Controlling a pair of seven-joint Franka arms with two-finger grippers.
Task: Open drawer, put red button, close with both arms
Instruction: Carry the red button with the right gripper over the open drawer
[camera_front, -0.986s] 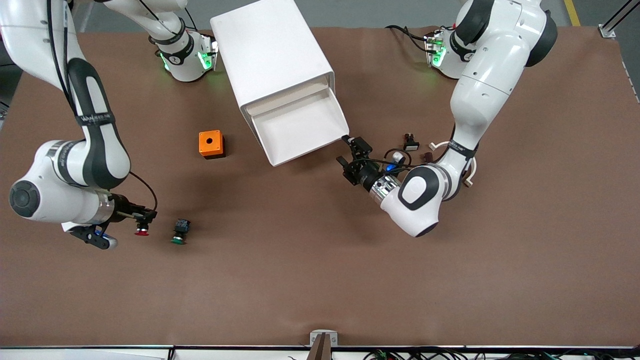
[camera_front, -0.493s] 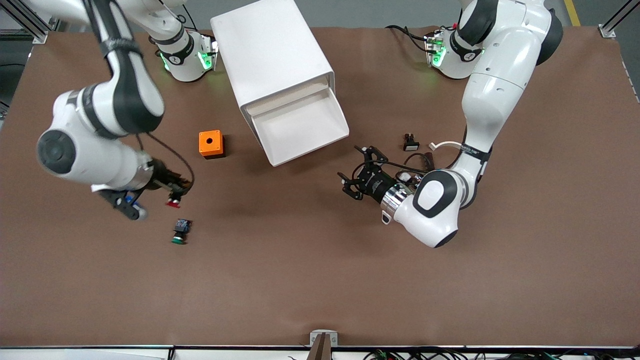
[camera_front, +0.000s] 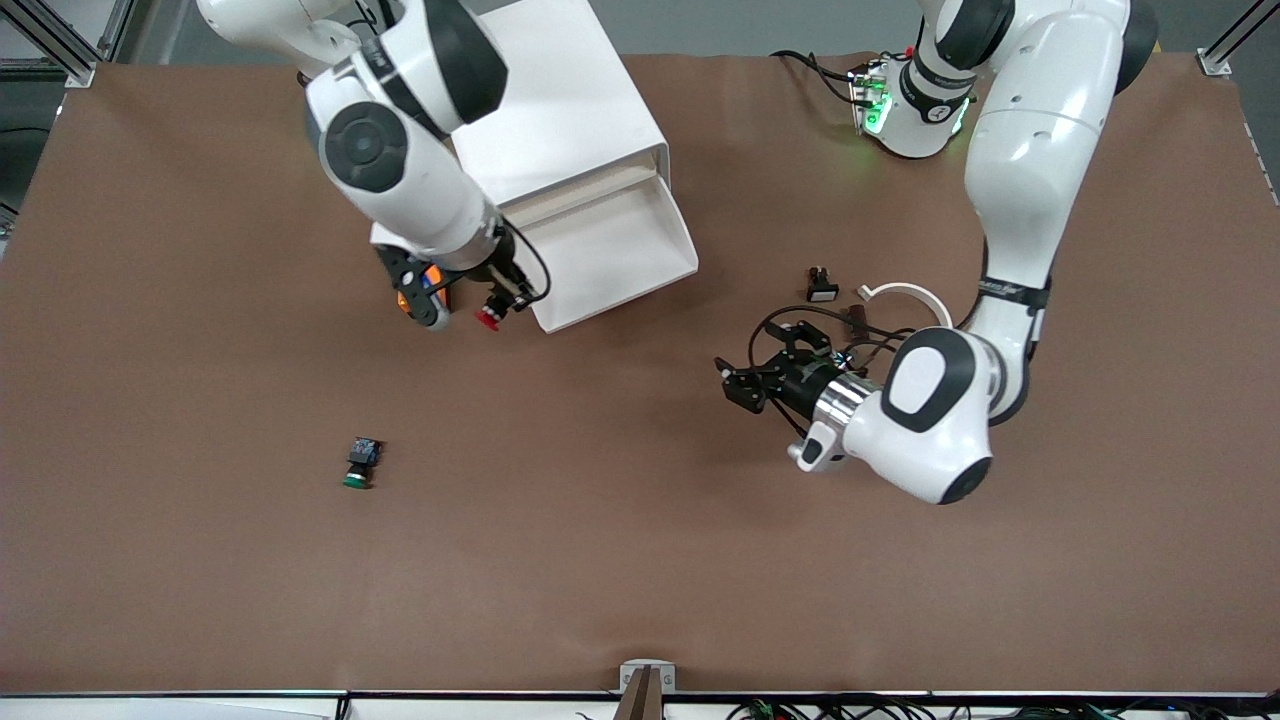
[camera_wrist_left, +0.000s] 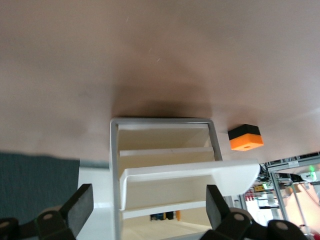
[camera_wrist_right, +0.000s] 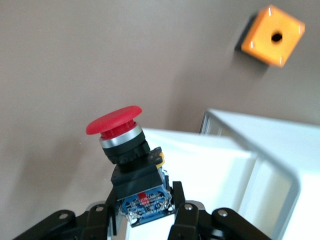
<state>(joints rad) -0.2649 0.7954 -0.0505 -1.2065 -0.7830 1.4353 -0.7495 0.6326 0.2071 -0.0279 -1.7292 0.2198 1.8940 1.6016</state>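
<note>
Right gripper (camera_front: 497, 303) clamps red button (camera_front: 488, 318) by its body, beside open drawer (camera_front: 610, 250) (ready to drop) | left gripper (camera_front: 760, 375) spread, moving over bare table (camera_front: 640, 560)

The pulled-out shallow white plastic drawer (camera_front: 608, 250) lies open-topped; the small orange box with a hole (camera_wrist_left: 245, 138) stands just beside its cabinet, narrowing that side's approach.
</note>
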